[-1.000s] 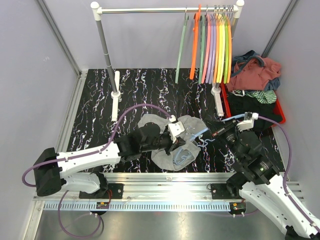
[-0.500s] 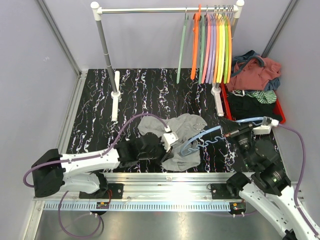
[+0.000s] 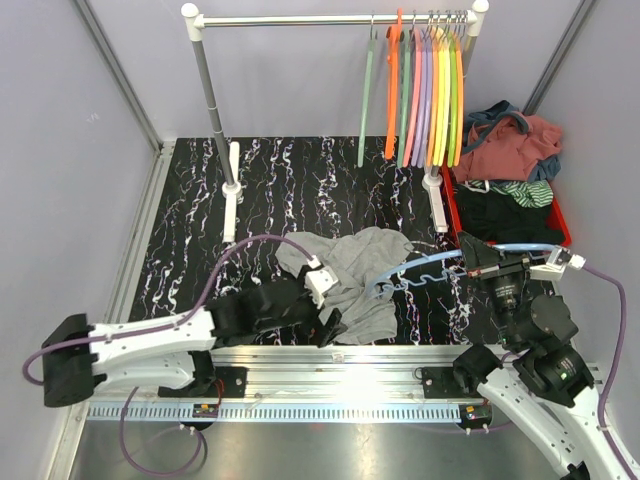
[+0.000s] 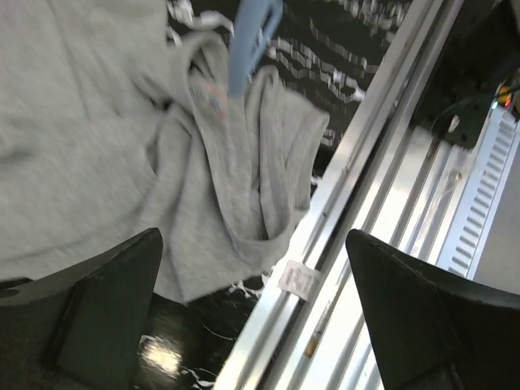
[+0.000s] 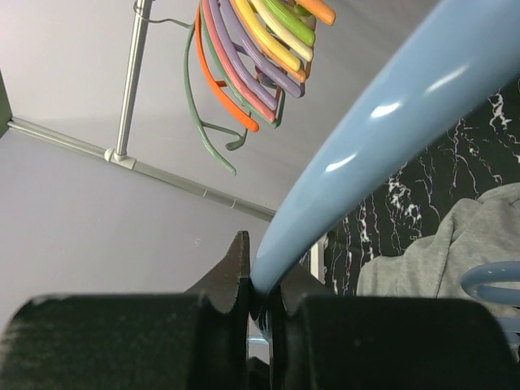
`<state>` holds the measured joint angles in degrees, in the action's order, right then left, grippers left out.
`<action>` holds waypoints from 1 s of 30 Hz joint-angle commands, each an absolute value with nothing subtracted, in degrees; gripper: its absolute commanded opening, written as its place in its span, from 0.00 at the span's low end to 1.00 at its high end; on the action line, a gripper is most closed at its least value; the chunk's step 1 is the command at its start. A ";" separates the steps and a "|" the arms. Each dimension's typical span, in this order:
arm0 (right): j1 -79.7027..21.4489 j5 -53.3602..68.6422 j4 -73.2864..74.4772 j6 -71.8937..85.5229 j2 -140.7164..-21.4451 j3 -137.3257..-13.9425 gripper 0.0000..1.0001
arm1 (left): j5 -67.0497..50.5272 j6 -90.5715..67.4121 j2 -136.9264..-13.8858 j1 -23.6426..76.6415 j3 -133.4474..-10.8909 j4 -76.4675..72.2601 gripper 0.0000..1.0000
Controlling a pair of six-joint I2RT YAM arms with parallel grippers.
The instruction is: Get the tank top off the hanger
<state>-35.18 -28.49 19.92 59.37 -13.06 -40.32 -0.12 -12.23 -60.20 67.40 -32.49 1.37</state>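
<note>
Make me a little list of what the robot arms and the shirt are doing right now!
Left pincer: open, over the gray tank top, holding nothing
Right pincer: shut on the blue hanger
Tank top: crumpled on the marbled table
Hanger: the end away from the pincer reaches the tank top's edge
Rack: colored hangers bunched at one end
</note>
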 commanded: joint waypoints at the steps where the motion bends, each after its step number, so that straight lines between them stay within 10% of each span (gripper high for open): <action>1: -34.98 -29.89 20.12 61.69 -13.01 -43.85 0.00 | 5.54 -6.34 -52.76 67.50 -36.30 -2.63 0.99; 10: -35.07 -20.58 17.32 71.53 -13.53 -43.34 0.00 | -10.19 -2.46 -51.06 67.50 -32.53 -10.19 0.99; 24: -35.07 -10.20 8.37 83.14 -18.28 -40.35 0.00 | -3.51 -0.70 -52.65 67.50 -31.29 -14.59 0.96; 27: -34.89 -9.67 5.81 84.55 -18.11 -38.41 0.00 | -3.78 -0.35 -52.65 67.50 -32.07 -14.15 0.76; 30: -34.98 -9.93 5.89 84.11 -18.19 -38.67 0.00 | -4.39 -0.35 -53.09 67.50 -32.78 -12.40 0.34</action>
<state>-35.18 -10.85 12.58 81.84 -17.96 -37.93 -4.82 -1.39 -53.36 67.40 -32.08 -9.50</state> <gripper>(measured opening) 0.096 0.474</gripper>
